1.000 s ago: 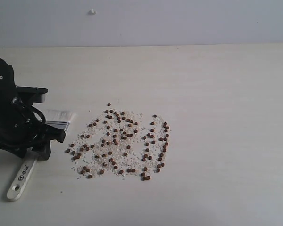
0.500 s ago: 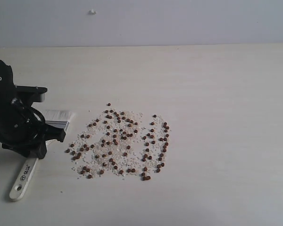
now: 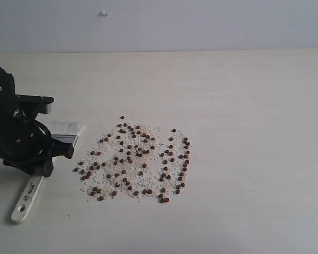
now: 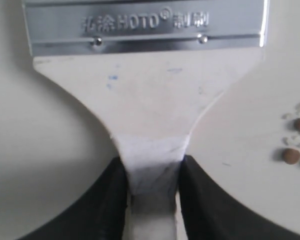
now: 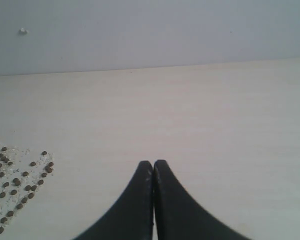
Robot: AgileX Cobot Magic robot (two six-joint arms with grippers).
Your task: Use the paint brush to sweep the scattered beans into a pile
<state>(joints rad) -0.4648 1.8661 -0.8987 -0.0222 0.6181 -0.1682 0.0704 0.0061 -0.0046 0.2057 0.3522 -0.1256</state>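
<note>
Far left of the table (image 3: 244, 106): the left tool (image 4: 152, 172) is clamped on the paint brush (image 4: 150, 110). Its two black fingers (image 4: 105, 210) squeeze the narrow neck of the pale wooden handle, right below where it flares out. The silver ferrule (image 4: 145, 25) has HOTO stamped on it. From the outside camera the brush sits at a slant, handle end toward the near edge and off-white bristles (image 3: 69, 127) angled toward the mess. I honestly can't tell if the bristles touch the table.

Just right of the bristles are the beans (image 3: 135, 159), little reddish-brown pellets mixed with whitish crumbs. They're spread in a loose flat patch, not heaped up, and the nearest ones sit near the ferrule.

The right tool (image 5: 153, 165) shows only in its own wrist camera. Its fingers are pressed together with nothing between them, well apart from the beans.
</note>
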